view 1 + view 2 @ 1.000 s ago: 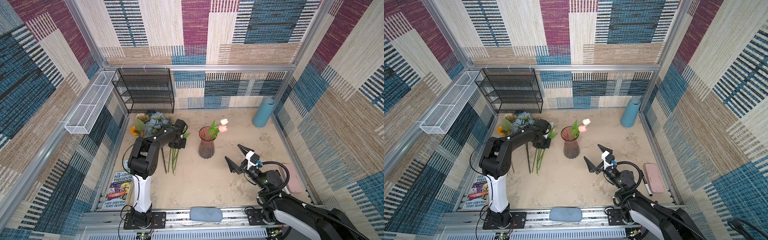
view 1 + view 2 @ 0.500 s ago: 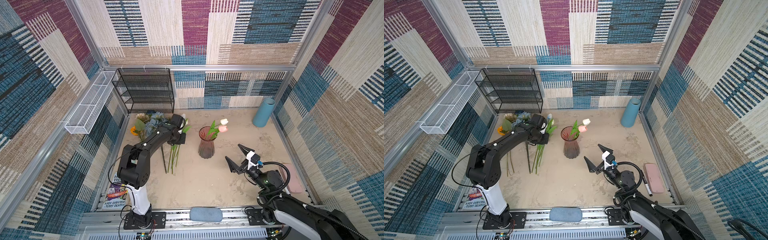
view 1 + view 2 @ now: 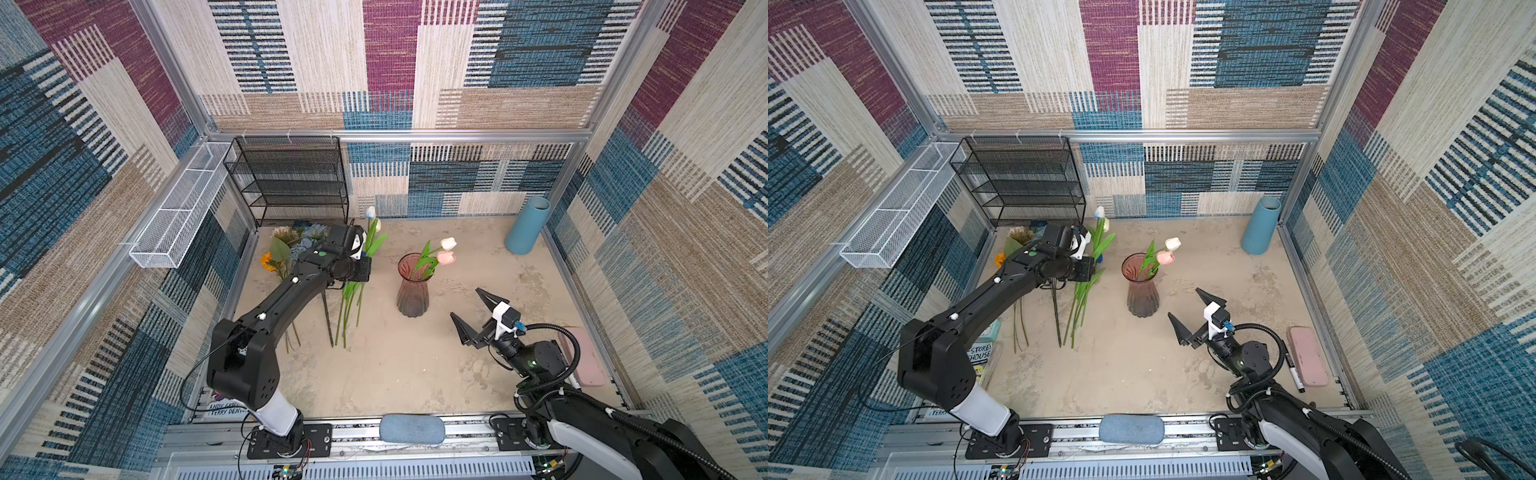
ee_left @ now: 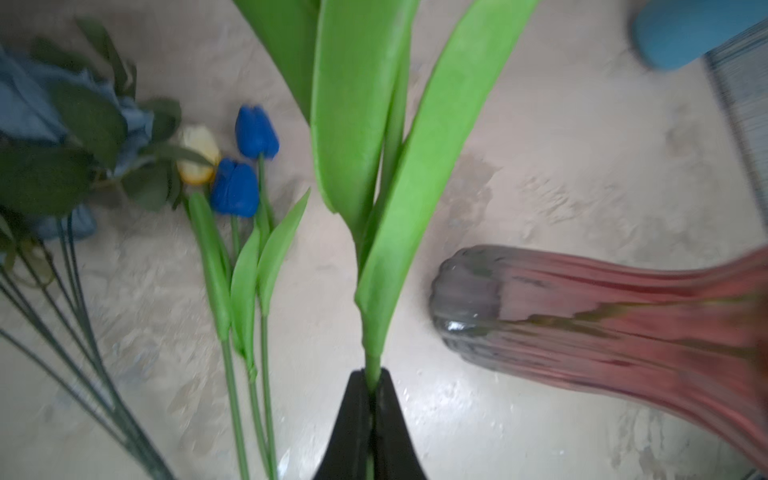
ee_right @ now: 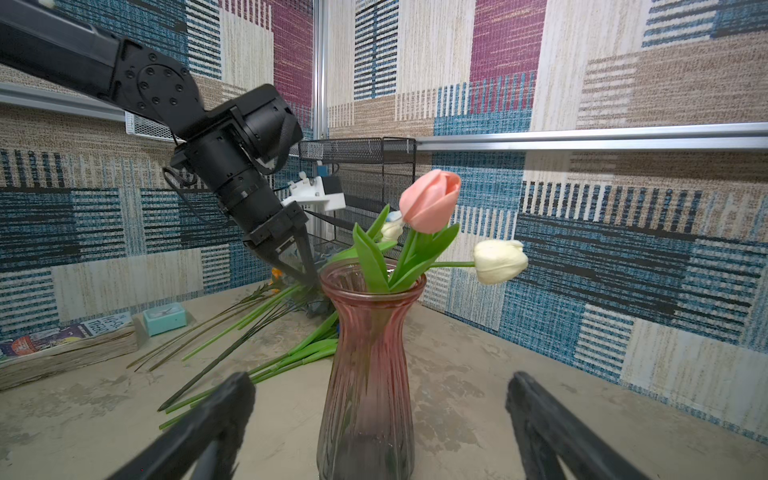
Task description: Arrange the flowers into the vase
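Nearest the front rail, on the vase's near side, sits a blue-grey pad [image 3: 411, 429]. Just beyond it the right gripper [image 3: 465, 302] hovers over the sandy table [image 3: 395, 374], near the vase [image 3: 412, 291] and off its near-right side in both top views. Its jaws stand wide apart with nothing between them, and the right wrist view looks at the vase between the two fingers [image 5: 216, 415].

The vase, ribbed pink glass, stands upright. Two of the flowers are in it: a pink tulip [image 5: 430, 201] and a white tulip [image 5: 498, 262], both leaning out over the rim toward the vase's far-right side.

Left of the vase, apart from it, the left gripper [image 4: 371, 380] is raised off the table with its fingertips pinched tight on a tulip stem [image 4: 374, 166] with long green leaves (the wrist view cuts off its top; a top view shows a pale bloom [image 3: 370, 212] there).

The other flowers lie flat on the table left of the vase: two blue tulips [image 4: 235, 187] and a yellow tulip [image 4: 199, 153] beside each other, then the dusty-blue rose bunch [image 3: 307, 245], with an orange bloom [image 3: 266, 262] and a beige bloom [image 3: 284, 235] farther left.

Farthest back, a black mesh rack [image 3: 291, 183] stands behind and left of the vase, and a blue cylinder [image 3: 528, 226] behind and right of it.
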